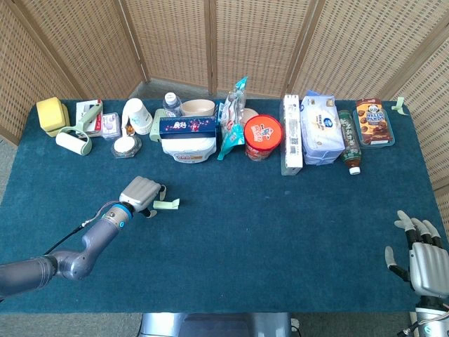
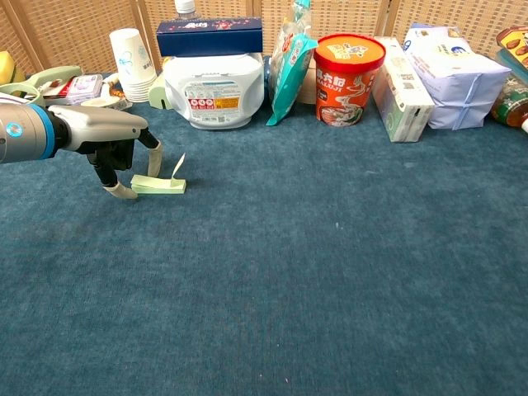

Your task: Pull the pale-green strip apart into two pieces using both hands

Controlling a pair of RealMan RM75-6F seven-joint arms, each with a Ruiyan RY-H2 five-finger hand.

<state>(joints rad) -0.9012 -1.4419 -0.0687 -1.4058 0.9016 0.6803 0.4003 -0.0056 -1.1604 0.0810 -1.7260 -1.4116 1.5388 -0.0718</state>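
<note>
The pale-green strip (image 2: 158,184) lies flat on the blue cloth, with one thin end curling upward; in the head view the pale-green strip (image 1: 167,204) sits left of centre. My left hand (image 2: 115,144) hovers at the strip's left end, fingers curved downward, and one fingertip (image 2: 125,191) reaches the cloth right beside that end. Whether it touches the strip is unclear. In the head view my left hand (image 1: 140,194) holds nothing. My right hand (image 1: 423,259) shows only in the head view, at the table's near right corner, fingers spread and empty.
Along the far edge stands a row of goods: paper cups (image 2: 129,54), a white tub (image 2: 213,89) with a dark blue box on it, a teal snack bag (image 2: 289,64), a red noodle cup (image 2: 349,66), tissue packs (image 2: 455,74), a lint roller (image 1: 74,140).
</note>
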